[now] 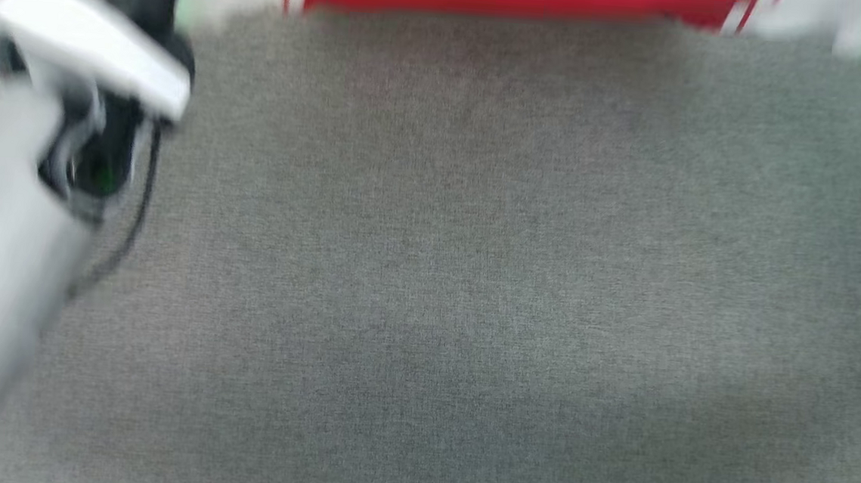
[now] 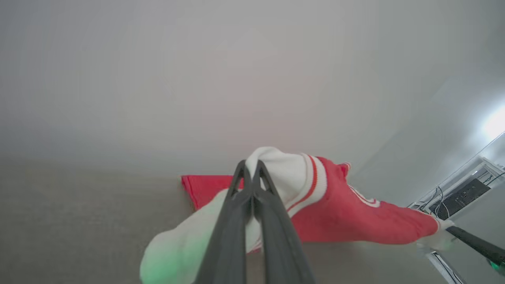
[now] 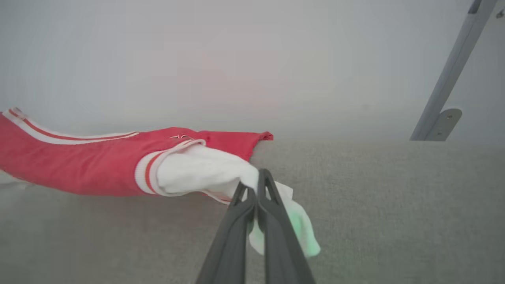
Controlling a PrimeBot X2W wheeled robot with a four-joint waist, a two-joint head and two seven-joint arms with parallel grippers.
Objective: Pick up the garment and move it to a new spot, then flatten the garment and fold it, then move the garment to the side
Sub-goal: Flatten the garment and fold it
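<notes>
Two tools share the load: the left tool (image 2: 249, 167) is clamped shut on one white sleeve (image 2: 282, 169), and the right tool (image 3: 258, 179) is clamped shut on the second sleeve (image 3: 197, 173). The garment (image 3: 79, 169) hangs stretched between them, low over the grey cloth-covered tabletop (image 1: 473, 275). In both wrist views its shoulder edge is raised, while the red hem corner (image 3: 265, 137) seems to rest on the cloth. In the head view, which is blurred, it is a red band at the far edge of the tabletop.

This looks like the laying-out stage, before any fold. To do it well, the tools should travel level with each other and the same way, with just enough pull to hold the shoulder line straight. More pull risks slipping a sleeve out of a pinch. Lowering slowly would let the body settle from the hem up without creases. Neither tool should let go until the shoulders lie flat.
</notes>
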